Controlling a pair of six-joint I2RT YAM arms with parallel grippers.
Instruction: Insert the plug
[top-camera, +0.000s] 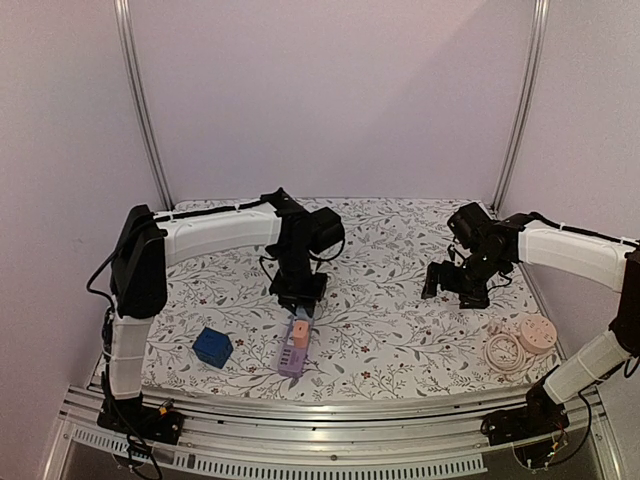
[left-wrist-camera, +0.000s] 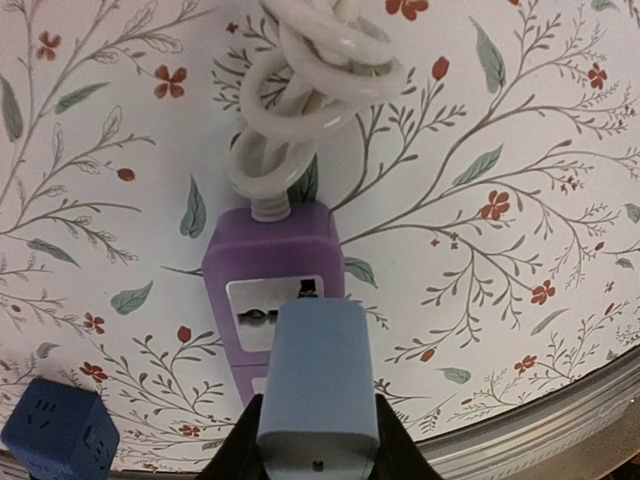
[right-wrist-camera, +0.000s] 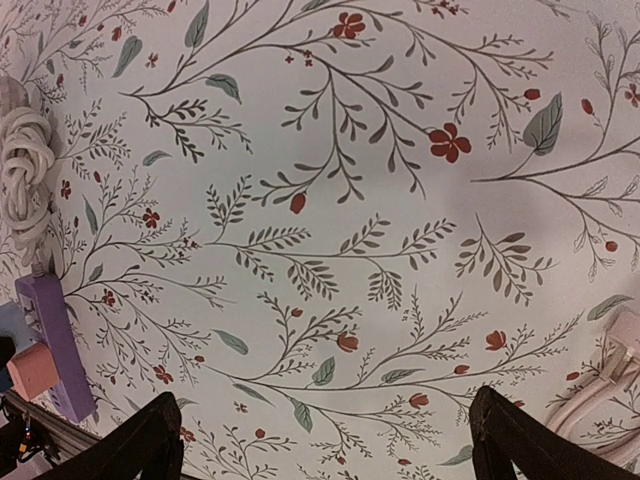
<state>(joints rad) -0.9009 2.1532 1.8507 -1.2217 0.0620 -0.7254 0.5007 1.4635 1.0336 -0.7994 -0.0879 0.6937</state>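
My left gripper (left-wrist-camera: 318, 432) is shut on a light blue plug (left-wrist-camera: 318, 380), its black fingers (left-wrist-camera: 238, 445) pressing both sides. The plug hangs over the white socket face (left-wrist-camera: 258, 312) of a purple power strip (left-wrist-camera: 268, 240); its tip hides part of the socket, and I cannot tell whether it touches. From above, the left gripper (top-camera: 298, 296) stands over the far end of the strip (top-camera: 293, 358), which carries an orange plug (top-camera: 298, 336). My right gripper (top-camera: 455, 282) is open over bare cloth, its fingertips (right-wrist-camera: 150, 440) wide apart with nothing between them.
A coiled white cable (left-wrist-camera: 310, 80) runs from the strip's far end. A dark blue cube adapter (top-camera: 212, 346) lies left of the strip. A round pink socket with a coiled cable (top-camera: 522, 342) lies near the front right. The table's metal front edge (top-camera: 330, 410) is close in front of the strip.
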